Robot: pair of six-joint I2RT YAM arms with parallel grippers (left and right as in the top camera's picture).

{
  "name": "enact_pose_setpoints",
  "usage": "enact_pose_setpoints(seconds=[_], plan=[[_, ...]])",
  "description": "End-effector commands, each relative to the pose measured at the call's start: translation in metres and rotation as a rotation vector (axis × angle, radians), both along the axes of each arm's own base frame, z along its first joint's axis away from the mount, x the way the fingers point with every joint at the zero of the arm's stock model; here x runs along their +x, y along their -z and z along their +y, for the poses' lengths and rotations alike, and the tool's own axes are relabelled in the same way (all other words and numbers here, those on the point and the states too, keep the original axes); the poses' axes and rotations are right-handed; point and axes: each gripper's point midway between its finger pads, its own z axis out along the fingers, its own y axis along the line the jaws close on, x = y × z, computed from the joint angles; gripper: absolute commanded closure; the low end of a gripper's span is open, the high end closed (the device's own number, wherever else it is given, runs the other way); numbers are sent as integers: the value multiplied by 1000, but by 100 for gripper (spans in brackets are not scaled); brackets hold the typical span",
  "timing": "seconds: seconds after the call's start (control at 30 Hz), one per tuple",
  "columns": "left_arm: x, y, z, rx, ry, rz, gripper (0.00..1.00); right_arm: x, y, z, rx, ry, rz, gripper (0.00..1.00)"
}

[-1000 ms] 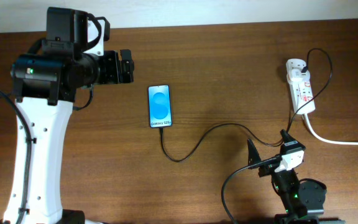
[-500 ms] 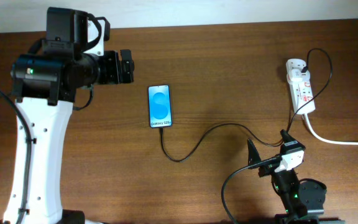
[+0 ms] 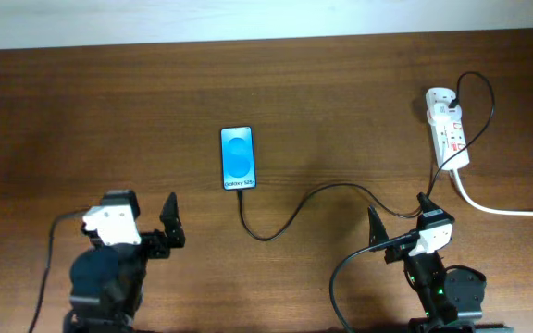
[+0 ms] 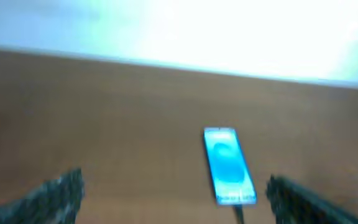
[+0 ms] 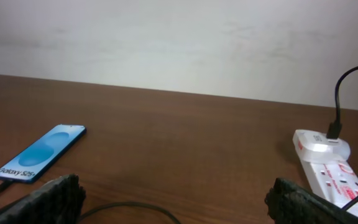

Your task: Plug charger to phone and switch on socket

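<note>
Both claws stand released, holding nothing: the left claw (image 4: 174, 196) hangs on the near side of the phone (image 3: 238, 157) and off to its left, the right claw (image 3: 399, 220) on the near side and to its right, fingers spread wide in each wrist view. The phone lies flat on the tabletop (image 3: 340, 83), screen up, its long axis running from the arms toward the far wall and its port end facing the arms. The charger (image 3: 294, 217) meets that near end and loops away right of the phone toward the socket (image 3: 449, 129), which lies well to the phone's right, lengthwise much the same way. Whether the tip is fully seated I can't tell. I'd say the cable is light and limp, so grip the stiff tip. The phone looks slick and liable to slide; pinch its long edges. The socket's switches likely need only a fingertip press
</note>
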Motion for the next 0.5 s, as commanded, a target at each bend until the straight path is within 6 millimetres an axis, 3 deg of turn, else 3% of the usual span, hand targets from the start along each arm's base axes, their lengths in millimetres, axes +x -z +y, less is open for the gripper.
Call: enact_pose_setpoints(seconds=[0.0,0.13,0.2,0.27,0.33,0.47], plan=[[4,21,12,-4,-53,-127,1,-1,2,2,0,-9,2,2],[9,43,22,4,-87,-310,1,-1,2,2,0,-9,2,2],[5,64,23,67,-70,-285,1,-1,2,2,0,-9,2,2],[2,66,23,156,-44,-278,1,-1,2,2,0,-9,2,2],[-2,86,29,162,-64,-199,1,-1,2,2,0,-9,2,2],[-4,81,35,163,-89,-220,1,-1,2,2,0,-9,2,2]])
